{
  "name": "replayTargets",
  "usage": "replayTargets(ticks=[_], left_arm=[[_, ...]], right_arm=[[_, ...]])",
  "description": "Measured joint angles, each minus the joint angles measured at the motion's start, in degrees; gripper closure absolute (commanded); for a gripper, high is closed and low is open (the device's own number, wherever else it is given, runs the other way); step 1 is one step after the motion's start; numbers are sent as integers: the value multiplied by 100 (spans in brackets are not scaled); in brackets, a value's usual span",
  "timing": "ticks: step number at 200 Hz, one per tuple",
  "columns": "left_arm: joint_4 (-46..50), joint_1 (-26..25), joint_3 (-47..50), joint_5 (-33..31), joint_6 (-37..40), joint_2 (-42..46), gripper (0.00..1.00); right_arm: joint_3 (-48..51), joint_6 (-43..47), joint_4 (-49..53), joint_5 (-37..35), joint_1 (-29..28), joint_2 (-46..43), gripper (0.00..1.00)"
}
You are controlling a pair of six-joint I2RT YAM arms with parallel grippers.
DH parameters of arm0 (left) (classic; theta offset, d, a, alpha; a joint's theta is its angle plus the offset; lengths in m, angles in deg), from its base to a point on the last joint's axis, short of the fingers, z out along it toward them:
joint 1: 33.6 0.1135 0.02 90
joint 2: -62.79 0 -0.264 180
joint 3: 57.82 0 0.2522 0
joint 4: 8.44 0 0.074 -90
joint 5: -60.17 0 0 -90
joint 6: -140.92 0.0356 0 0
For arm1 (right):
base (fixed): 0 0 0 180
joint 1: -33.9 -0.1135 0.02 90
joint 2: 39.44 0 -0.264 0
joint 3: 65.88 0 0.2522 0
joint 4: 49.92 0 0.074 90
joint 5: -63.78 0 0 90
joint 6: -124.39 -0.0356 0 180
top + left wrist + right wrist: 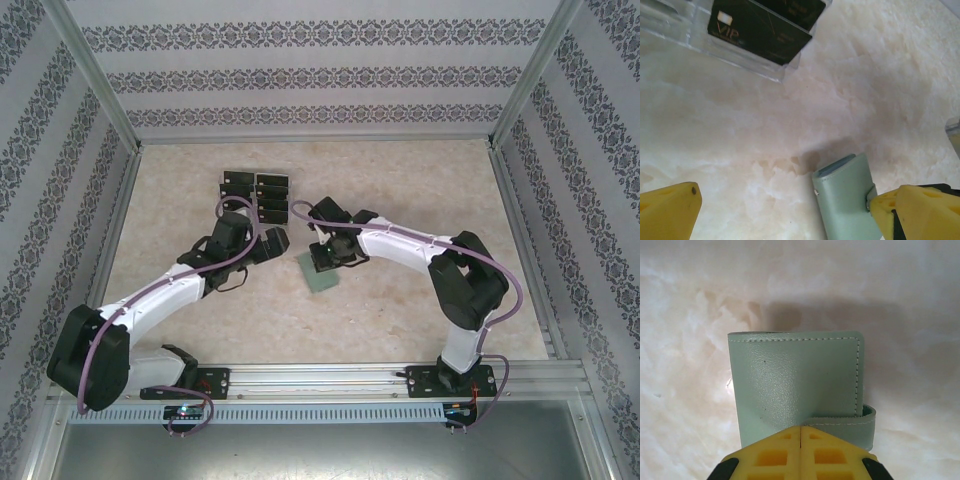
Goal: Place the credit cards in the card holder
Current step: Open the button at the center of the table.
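Closed at card holder (795,385) by clasp edge, right pincer (800,432), grip unclear; table (685,305) open around.

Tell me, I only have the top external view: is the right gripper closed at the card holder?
Observer: Yes; right wrist view shows the right gripper with fingers pressed together at the near edge of the card holder, beside its clasp strap. Whether they pinch it, I cannot tell.
Operator: Left gripper?
Observer: The left gripper is wide open, the card holder off the table, near one finger.
Operator: Cards?
Observer: Left wrist view shows a black credit card marked VIP sitting in the clear plastic tray.
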Motion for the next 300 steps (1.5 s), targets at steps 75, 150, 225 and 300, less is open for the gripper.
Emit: replayTargets(ticks=[75, 150, 225, 300], left_arm=[[-813, -328, 662, -44, -411, -260, 4], [-1805, -448, 885, -37, -680, -664, 14], [-2874, -562, 1099, -13, -984, -920, 48], [-3263, -595, 1110, -2, -1123, -1049, 100]], right_arm=[[448, -798, -785, 717, 0, -225, 100], [448, -1134, -1119, 1067, -2, -452, 100], [448, -1300, -1314, 1235, -39, -553, 100], [505, -1353, -1316, 1246, -33, -575, 100]])
